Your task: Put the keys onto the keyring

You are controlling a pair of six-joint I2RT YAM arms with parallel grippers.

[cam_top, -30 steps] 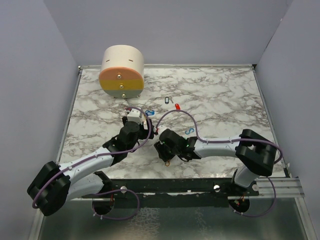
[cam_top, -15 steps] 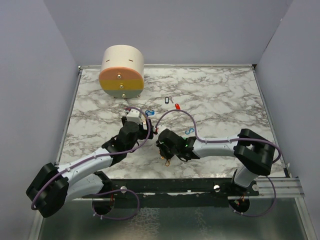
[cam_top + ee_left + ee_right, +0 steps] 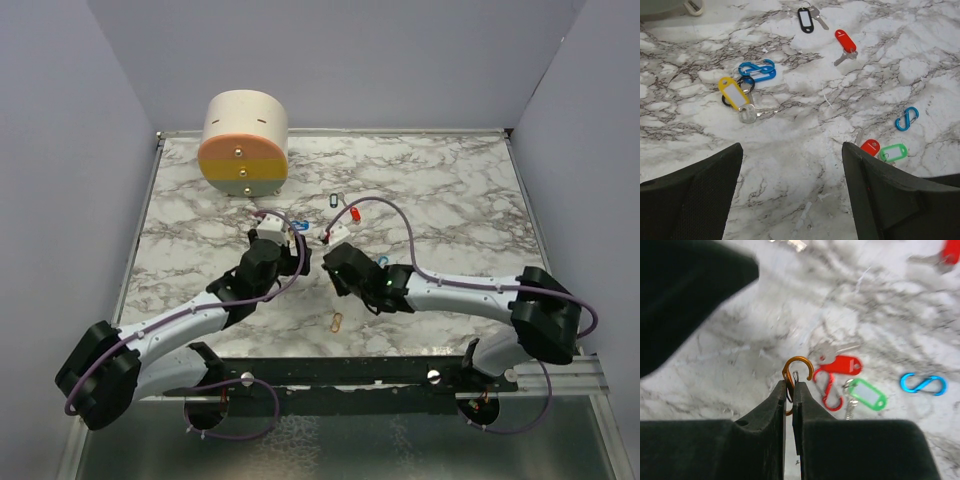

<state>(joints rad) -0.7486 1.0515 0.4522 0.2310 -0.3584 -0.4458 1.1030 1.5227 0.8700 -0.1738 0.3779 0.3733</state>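
In the right wrist view my right gripper is shut on an orange S-shaped clip, whose top hook sticks out above the fingertips. Beyond it on the marble lie a red tag with a key, a red clip, a green tag and a blue clip. From above, the right gripper sits mid-table beside my left gripper. The left gripper is open over bare marble. Ahead of it lie a yellow tag with a key on a dark ring, and a blue clip.
A black tag and a red tag, each with a key, lie farther back. An orange oblong piece rests near the front edge. The cream-and-orange cylinder stands at the back left. Grey walls enclose the table.
The right gripper closed on the orange clip and rose and shifted a little toward the back, its arm stretching out. The left gripper stayed nearly still.
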